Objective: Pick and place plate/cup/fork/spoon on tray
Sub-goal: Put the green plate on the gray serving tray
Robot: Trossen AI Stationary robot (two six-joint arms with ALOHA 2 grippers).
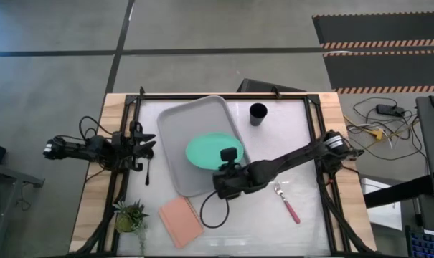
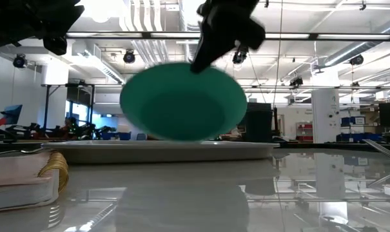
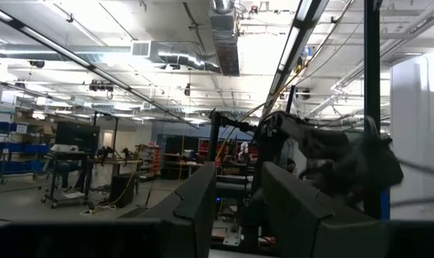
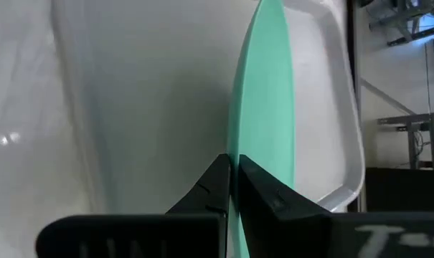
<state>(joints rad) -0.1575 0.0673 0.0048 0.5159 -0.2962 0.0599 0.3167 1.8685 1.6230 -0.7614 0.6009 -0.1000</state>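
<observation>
In the high view the right gripper point(image 1: 227, 166) sits just below the middle of the frame, its arm reaching in from the right edge of the table point(image 1: 303, 229), and its fingers point(image 4: 215, 188) are clamped on the rim of the plate point(image 1: 206, 150), which the right wrist view shows edge-on between them. The plate lies over the lower right part of the tray point(image 1: 177, 125), which is set at a slight angle in the upper middle of the table; in the low view the plate point(image 2: 182, 102) is tilted and lifted clear of the tray point(image 2: 159, 151), with the gripper point(image 2: 204, 61) holding its upper edge near the top centre of the frame. The cup point(image 1: 257, 114) stands upright on the table to the right of the tray's top corner, apart from it. The fork point(image 1: 288, 204) lies on the table at lower right, angled with its pink handle toward the bottom of the frame, well apart from the tray. A salmon-pink pad point(image 1: 181, 221) lies at lower centre-left, beside a small potted plant point(image 1: 129, 215) at the table's lower left corner. The left gripper point(image 1: 148, 147) waits at the left edge of the table, just left of the tray, its fingers point(image 3: 195, 208) apart with nothing between them and pointing level into the room.
</observation>
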